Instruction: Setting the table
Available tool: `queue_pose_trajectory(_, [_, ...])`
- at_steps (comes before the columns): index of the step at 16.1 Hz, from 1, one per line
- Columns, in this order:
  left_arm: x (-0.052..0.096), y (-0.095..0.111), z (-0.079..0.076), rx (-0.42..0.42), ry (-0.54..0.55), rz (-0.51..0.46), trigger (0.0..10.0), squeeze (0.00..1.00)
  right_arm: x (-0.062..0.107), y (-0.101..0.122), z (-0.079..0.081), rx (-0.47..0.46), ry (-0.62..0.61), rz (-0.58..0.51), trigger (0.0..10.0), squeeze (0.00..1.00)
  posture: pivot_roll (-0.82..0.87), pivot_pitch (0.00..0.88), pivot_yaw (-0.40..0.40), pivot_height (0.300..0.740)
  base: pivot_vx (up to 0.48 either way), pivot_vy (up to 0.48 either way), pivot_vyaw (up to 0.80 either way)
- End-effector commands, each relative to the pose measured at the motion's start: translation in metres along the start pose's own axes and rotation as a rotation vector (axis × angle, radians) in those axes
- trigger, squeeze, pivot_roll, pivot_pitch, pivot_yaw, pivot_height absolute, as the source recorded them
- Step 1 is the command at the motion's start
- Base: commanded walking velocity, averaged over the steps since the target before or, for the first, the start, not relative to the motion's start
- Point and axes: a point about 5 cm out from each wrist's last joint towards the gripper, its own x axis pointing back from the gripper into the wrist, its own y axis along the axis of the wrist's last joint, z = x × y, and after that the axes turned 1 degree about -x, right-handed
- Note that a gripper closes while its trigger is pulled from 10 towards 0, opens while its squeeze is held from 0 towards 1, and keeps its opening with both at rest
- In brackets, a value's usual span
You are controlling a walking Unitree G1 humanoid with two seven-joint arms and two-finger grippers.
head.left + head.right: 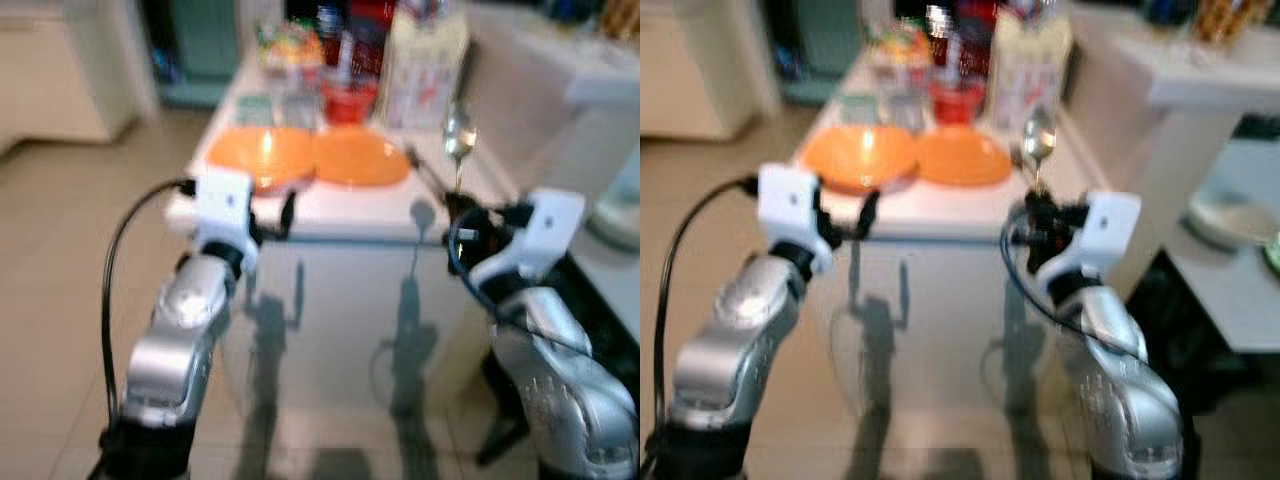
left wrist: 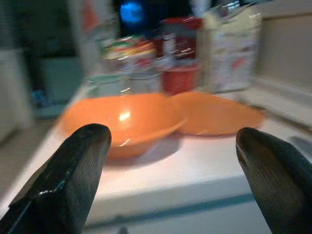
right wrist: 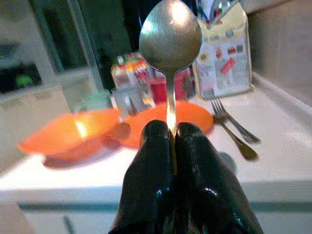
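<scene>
The white desk (image 1: pixel 350 215) stands ahead of the robot, its near edge running just beyond both claws, with tiled floor (image 1: pixel 60 300) open to the left and a second white counter (image 1: pixel 620 260) close on the right. The desk's rear half is crowded: a red cup (image 1: pixel 348 98), a white carton (image 1: pixel 425 65) and blurred packets behind them. The front strip of the desk, between the dishes and the near edge, is bare.

An orange bowl (image 2: pixel 122 122) sits on the left part of the desk, and an orange plate (image 2: pixel 214 114) lies touching it on the right. A fork (image 3: pixel 234 129) lies on the desk just to the right of the plate.

The right claw (image 3: pixel 170 134) is clenched on the handle of a spoon (image 3: pixel 170 36), which stands upright with its bowl above the fingers, held in the air before the desk's near right corner. The left claw (image 2: pixel 173 146) is released, fingers (image 2: pixel 68 180) spread wide, at the near left edge, facing the bowl and not touching it.
</scene>
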Motion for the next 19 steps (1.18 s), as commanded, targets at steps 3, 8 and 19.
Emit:
queue_pose_trajectory(3, [-0.011,-0.001,0.000,-0.035,0.010,0.012,10.0,0.00,-0.013,-0.006,0.001,0.078,-0.025,0.010,10.0,0.00,-0.02,0.000,0.003,0.740,0.000,-0.420,0.00])
queue_pose_trajectory(8, [-0.017,0.000,-0.005,-0.078,0.010,0.002,10.0,0.00,-0.017,-0.011,0.002,0.118,-0.030,0.024,10.0,0.00,-0.04,0.000,0.016,0.740,0.000,-0.480,0.00])
queue_pose_trajectory(19, [-0.021,0.010,-0.008,-0.197,0.070,-0.045,10.0,0.00,-0.027,-0.008,-0.003,0.096,0.003,0.034,10.0,0.00,0.01,0.000,-0.145,0.740,0.000,-0.480,0.00])
